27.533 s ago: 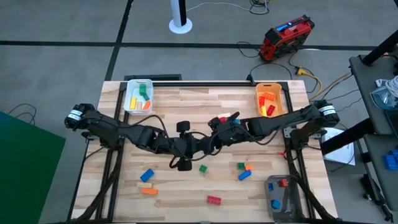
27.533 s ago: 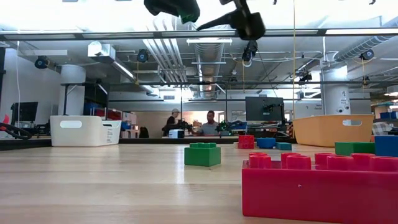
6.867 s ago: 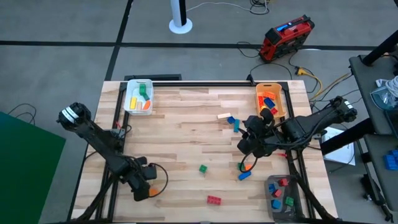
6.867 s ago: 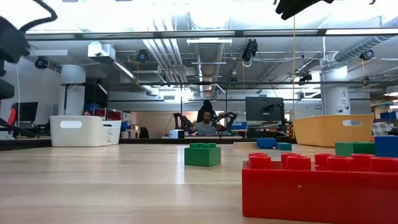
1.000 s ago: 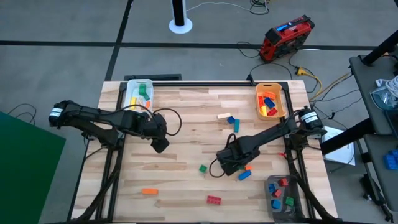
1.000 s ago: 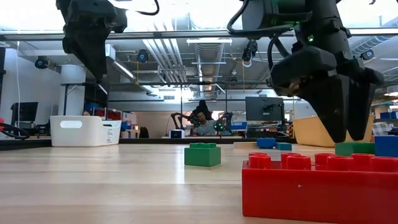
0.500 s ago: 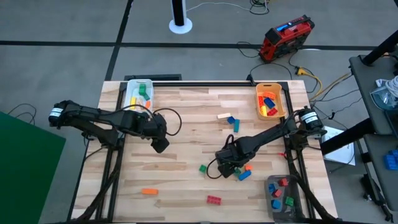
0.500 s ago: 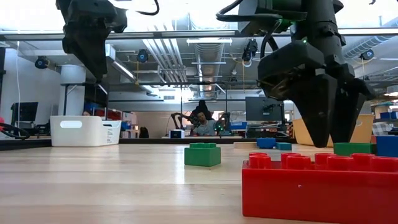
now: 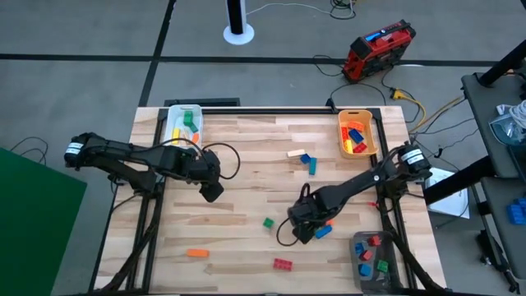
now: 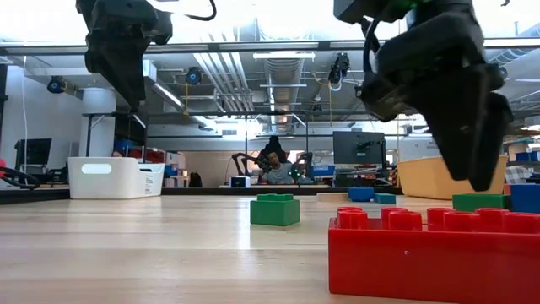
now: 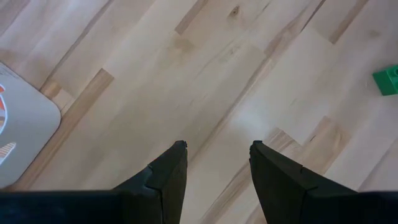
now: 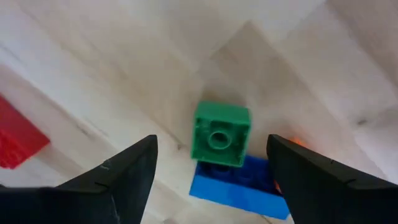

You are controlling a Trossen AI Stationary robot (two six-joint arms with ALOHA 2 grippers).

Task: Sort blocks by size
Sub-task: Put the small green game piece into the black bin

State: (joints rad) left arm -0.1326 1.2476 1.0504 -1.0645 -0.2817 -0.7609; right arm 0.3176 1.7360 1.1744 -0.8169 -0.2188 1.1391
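Loose blocks lie on the wooden table: a green one point(image 9: 268, 222), a red one point(image 9: 283, 264), an orange one point(image 9: 196, 253), and a beige and two blue ones point(image 9: 306, 159) farther back. My right gripper point(image 9: 301, 231) hangs open, fingers pointing down, over a small green block point(image 12: 222, 134) that sits against a blue block point(image 12: 239, 182), with an orange one point(image 12: 293, 144) beside them. Its fingers point(image 12: 132, 173) stand apart on either side, above the blocks, touching nothing. My left gripper point(image 9: 212, 192) hovers open over bare wood point(image 11: 214, 147) left of centre.
A white bin point(image 9: 182, 127) with blocks stands at the far left, an orange-yellow bin point(image 9: 357, 134) at the far right, and a grey bin point(image 9: 371, 259) at the near right corner. In the low view the red block point(image 10: 434, 253) fills the foreground.
My right gripper has moved toward the table's near edge and now hangs over the green and blue pair. It has stayed open. No block has moved in the last moment.
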